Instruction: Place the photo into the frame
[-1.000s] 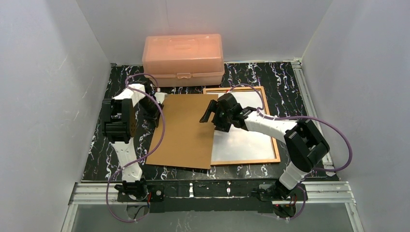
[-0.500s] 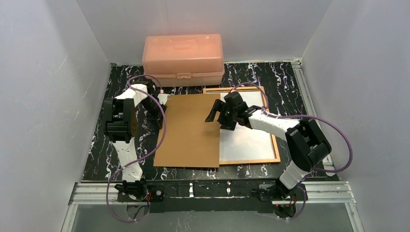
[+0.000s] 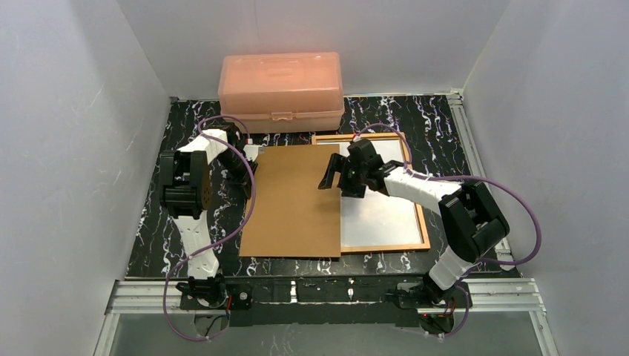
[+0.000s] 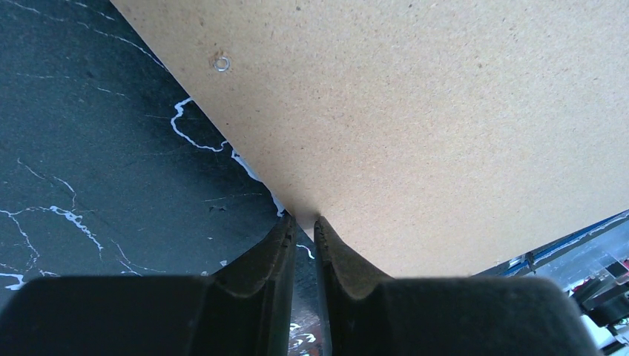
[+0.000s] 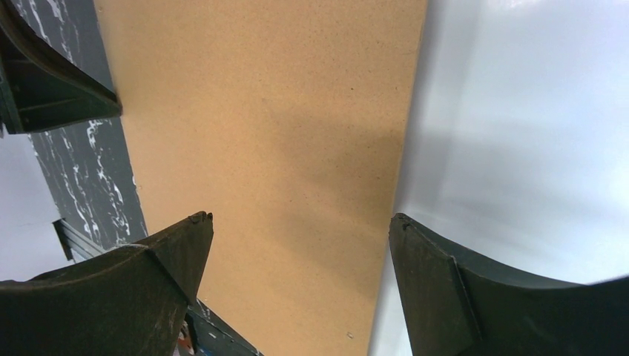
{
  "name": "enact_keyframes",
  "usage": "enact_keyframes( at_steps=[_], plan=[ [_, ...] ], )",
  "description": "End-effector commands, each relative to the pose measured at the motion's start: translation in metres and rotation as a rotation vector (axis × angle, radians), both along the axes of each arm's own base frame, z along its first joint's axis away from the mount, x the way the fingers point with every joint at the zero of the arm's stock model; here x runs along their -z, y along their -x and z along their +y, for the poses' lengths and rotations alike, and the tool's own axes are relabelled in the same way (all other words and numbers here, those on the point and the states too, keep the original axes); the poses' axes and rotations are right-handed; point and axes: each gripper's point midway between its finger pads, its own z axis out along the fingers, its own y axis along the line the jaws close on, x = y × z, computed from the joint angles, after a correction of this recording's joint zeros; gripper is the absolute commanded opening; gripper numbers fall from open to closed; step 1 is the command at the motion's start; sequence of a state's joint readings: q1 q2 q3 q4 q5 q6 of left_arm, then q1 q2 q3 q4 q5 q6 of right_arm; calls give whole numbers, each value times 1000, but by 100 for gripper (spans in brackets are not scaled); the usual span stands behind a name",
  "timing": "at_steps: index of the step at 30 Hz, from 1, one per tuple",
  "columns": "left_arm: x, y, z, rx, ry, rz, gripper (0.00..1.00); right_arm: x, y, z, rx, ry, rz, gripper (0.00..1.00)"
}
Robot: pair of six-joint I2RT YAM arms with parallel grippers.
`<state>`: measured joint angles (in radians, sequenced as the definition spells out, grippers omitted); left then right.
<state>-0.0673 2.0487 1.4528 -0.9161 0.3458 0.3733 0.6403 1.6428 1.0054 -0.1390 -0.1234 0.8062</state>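
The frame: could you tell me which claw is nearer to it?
Right. The right claw hovers open above the frame's left part; the left claw grips the board's opposite edge, well clear of the frame.

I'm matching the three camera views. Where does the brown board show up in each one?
Top view: brown board at centre, covering the frame's left side.
Left wrist: brown board fills the upper right, edge pinched by the left end effector.
Right wrist: brown board runs down the centre-left.
Shared landmark: black marbled table, left of the board in all three.

No legible text or markings
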Motion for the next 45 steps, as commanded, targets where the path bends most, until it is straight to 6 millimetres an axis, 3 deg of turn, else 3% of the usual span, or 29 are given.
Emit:
enact_keyframes(
  at_steps=[1, 7, 11, 20, 45],
  plan=[
    [15, 13, -6, 15, 12, 61, 14, 7, 5, -13, -27, 43, -2, 96],
    [16, 13, -6, 16, 9, 64, 14, 11, 12, -15, -32, 1, 8, 94],
    [15, 13, -6, 15, 10, 63, 14, 2, 11, 0, -52, -90, -9, 89],
    [15, 13, -7, 10, 14, 69, 14, -14, 11, 8, -70, -163, -39, 76],
    [10, 14, -10, 6, 36, 67, 14, 1, 18, 23, -69, -262, 32, 64]
  ],
)
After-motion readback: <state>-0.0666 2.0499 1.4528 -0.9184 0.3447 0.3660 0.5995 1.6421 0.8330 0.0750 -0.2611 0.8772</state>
